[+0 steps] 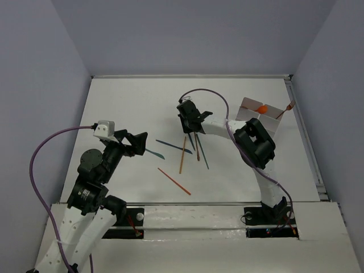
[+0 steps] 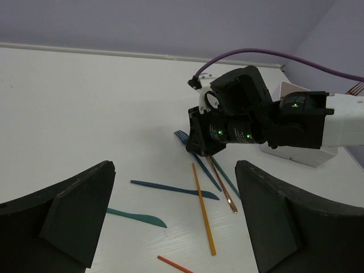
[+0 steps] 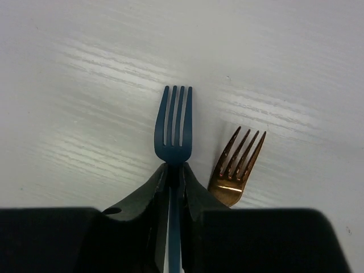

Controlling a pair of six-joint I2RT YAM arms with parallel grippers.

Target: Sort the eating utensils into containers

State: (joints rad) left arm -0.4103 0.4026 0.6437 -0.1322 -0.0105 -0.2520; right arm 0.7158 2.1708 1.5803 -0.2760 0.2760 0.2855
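In the right wrist view my right gripper (image 3: 173, 170) is shut on the neck of a dark blue fork (image 3: 173, 131), whose tines point away over the table. A copper fork (image 3: 236, 165) lies just to its right. From above, the right gripper (image 1: 190, 122) is down at the far end of the utensil pile. My left gripper (image 1: 139, 142) hovers open left of the pile, nothing between its fingers (image 2: 74, 216). Below it lie a blue knife (image 2: 173, 189), a teal knife (image 2: 136, 216) and an orange stick (image 2: 203, 209). The white containers (image 1: 267, 122) stand at the right, with an orange spoon (image 1: 262, 108) in one compartment.
A red-orange stick (image 1: 174, 181) lies nearer the arm bases. A teal stick (image 1: 202, 152) and the copper fork's handle (image 1: 197, 147) run side by side under the right arm. Purple cables loop off both wrists. An orange utensil (image 1: 289, 107) leans at the box's right edge.
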